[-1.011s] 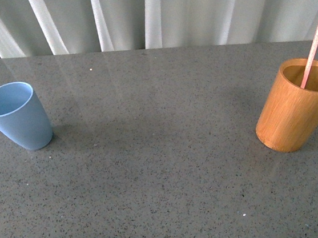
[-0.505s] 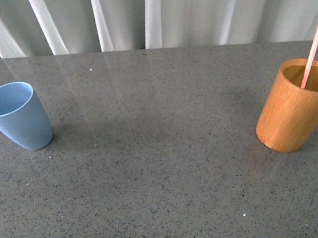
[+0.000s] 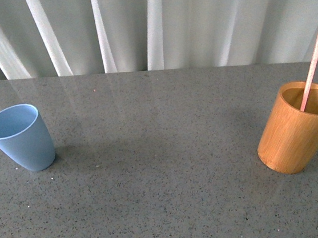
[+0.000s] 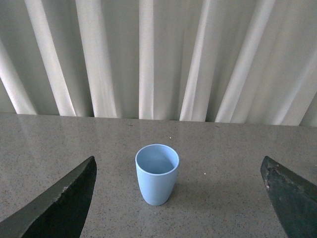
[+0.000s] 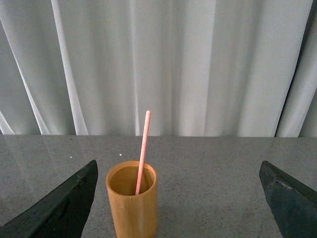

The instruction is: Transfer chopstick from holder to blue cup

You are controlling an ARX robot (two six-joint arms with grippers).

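Observation:
The pale pink chopstick stands leaning in the orange-brown wooden holder at the table's right side. At the left side stands the light blue cup, upright and empty. Neither arm shows in the front view. In the left wrist view the blue cup sits ahead of my open left gripper, well short of its dark fingertips. In the right wrist view the holder with the chopstick stands ahead of my open right gripper, toward one finger.
A grey speckled tabletop stretches between cup and holder. White pleated curtains hang along the table's far edge.
In the front view the cup, holder and table edge sit lower in the picture than before, and the chopstick's top end has come into view. The objects themselves have not shifted on the table.

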